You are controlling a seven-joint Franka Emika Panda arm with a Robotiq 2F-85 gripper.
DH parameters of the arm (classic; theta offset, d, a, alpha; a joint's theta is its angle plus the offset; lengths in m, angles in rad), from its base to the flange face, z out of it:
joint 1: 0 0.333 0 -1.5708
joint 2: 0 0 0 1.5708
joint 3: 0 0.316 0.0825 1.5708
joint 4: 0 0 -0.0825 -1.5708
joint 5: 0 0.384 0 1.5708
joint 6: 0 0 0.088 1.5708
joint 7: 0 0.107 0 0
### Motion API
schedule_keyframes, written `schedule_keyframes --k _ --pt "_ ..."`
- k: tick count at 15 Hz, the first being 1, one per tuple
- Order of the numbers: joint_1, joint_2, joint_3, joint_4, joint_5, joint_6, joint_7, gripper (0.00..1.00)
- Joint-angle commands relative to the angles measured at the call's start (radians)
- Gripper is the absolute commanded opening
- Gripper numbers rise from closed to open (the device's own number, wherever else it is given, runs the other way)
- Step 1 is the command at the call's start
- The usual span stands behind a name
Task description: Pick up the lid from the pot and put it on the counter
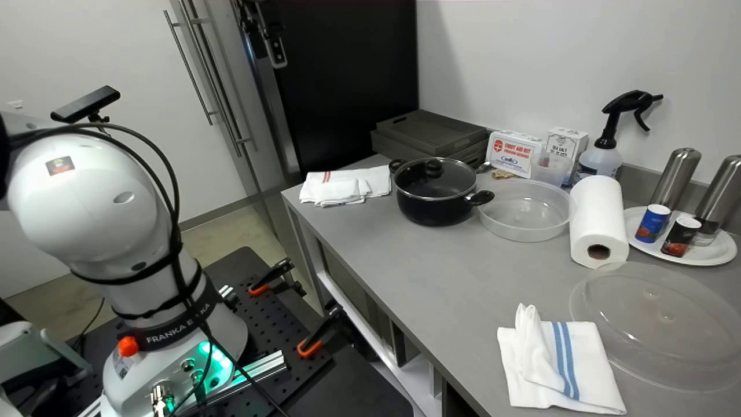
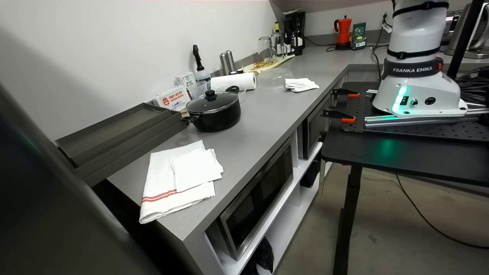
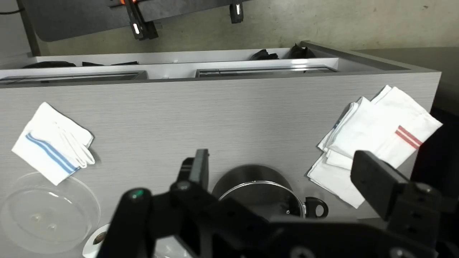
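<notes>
Black, your pincer (image 3: 281, 171) stands spread wide, released; beyond it, the glass lid (image 1: 425, 184), silver-rimmed and black-knobbed, sits on the pot (image 1: 434, 212); lower, your bench (image 3: 200, 118) gives room between blue-striped towel (image 3: 53, 143) and red-striped towel (image 3: 376, 132), to its front edge (image 3: 172, 81).

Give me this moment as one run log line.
gripper: open, holding nothing | lid: on pot, not yet lifted | counter: awaiting lid | next: probably grasp knob
</notes>
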Motion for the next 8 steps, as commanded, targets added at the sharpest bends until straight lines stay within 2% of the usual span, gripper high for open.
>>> schedule_keyframes --k 1,5,8 --pt "-0.019 0.014 0.009 0.010 0.008 0.004 -0.008 1.00" --pt "-0.022 0.077 0.004 0.037 0.009 0.025 -0.015 1.00" --pt "-0.029 0.174 0.003 0.076 0.006 0.059 -0.014 1.00"
